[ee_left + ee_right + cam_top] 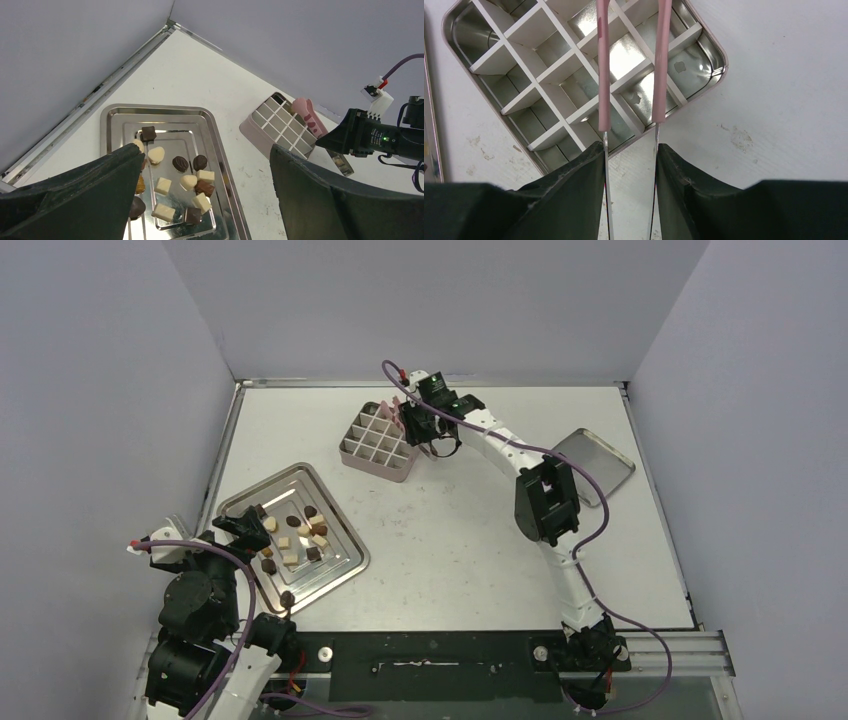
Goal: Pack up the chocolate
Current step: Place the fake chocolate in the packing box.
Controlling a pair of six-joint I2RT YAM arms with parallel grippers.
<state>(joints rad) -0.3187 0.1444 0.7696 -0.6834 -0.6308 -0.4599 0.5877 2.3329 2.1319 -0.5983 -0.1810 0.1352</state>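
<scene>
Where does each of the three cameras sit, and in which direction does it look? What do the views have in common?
Top external: above and behind the arm bases, looking down on the table; both arms show, left gripper over the tray, right gripper by the gridded tin.
Left wrist: low above the tray, facing the far corner; its own open fingers frame the chocolate.
Right wrist: straight above the tin, looking down; its own fingers clamp pink tongs.
Shared: the tin shows in all three views.

about fourteen chocolate pieces (180, 163) on one silver tray (160, 109). also pictured: one gridded tin (372, 466), one lid (600, 462), one pair of pink tongs (603, 75).
</scene>
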